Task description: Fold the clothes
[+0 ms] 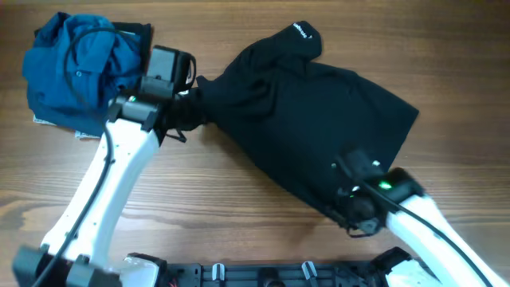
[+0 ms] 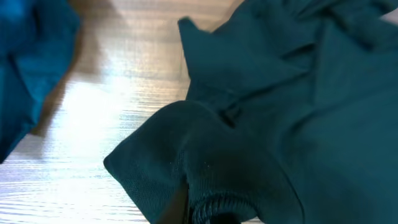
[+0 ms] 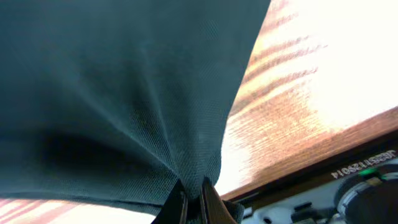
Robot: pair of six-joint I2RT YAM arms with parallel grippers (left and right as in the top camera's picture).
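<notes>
Black soft shirt (image 1: 307,119), small white lettering near its upper edge, crumpled and spread diagonally mid-desk, bunched at its left end

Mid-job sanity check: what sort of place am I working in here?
Probably a robot test bench, not a home: a wood-grain table, a hardware rail along its near edge, and a black shirt and a crumpled blue shirt.

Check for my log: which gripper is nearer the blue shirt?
Left. The left gripper sits just beside the blue shirt; the right gripper is far across, gripping the black shirt.
</notes>
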